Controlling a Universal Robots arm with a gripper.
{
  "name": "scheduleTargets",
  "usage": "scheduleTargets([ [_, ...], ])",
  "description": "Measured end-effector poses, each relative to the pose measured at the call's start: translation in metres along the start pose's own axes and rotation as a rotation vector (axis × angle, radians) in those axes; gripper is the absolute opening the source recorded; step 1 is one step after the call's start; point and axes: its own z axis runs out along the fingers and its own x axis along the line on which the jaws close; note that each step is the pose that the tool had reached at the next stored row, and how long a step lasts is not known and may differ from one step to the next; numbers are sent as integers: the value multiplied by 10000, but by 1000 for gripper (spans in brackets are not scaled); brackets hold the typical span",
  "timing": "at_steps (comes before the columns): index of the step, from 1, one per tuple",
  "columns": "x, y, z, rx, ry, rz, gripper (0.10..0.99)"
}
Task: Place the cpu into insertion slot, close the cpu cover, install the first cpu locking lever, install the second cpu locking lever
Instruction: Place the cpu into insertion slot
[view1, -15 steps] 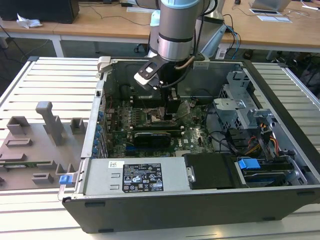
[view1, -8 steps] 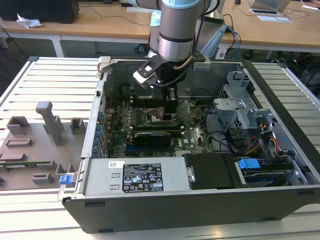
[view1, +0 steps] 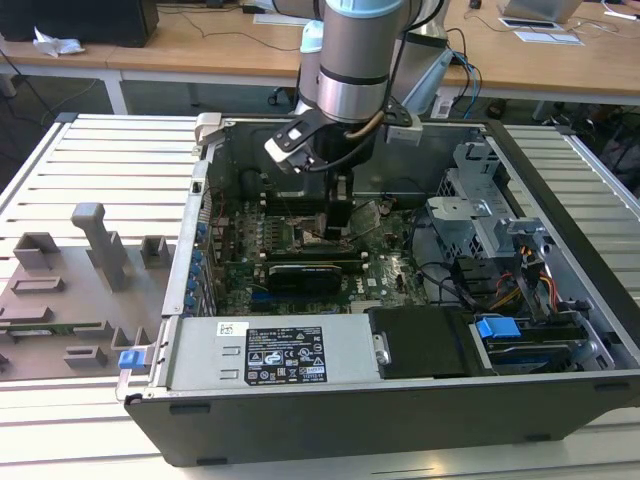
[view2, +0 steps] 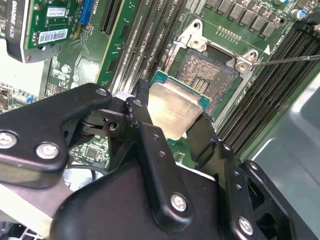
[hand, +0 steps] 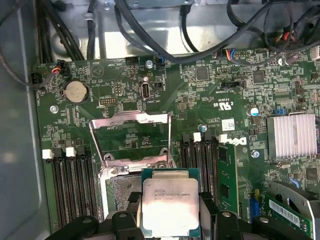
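Near the socket (view2: 210, 75), the chip (view2: 175, 107) is being pinched by its edges in the claw (view2: 172, 117). It is being judged light, stiff, fragile.

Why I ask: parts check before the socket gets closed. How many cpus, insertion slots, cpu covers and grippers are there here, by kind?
gripper: 1
cpu: 1, held between the fingers
insertion slot: 1, with no chip in it
cpu cover: 1, swung open
Total: 4
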Motion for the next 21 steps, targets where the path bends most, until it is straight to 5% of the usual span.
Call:
scheduleTargets([
  [21,2,21,2,124,-70,1988,541],
])
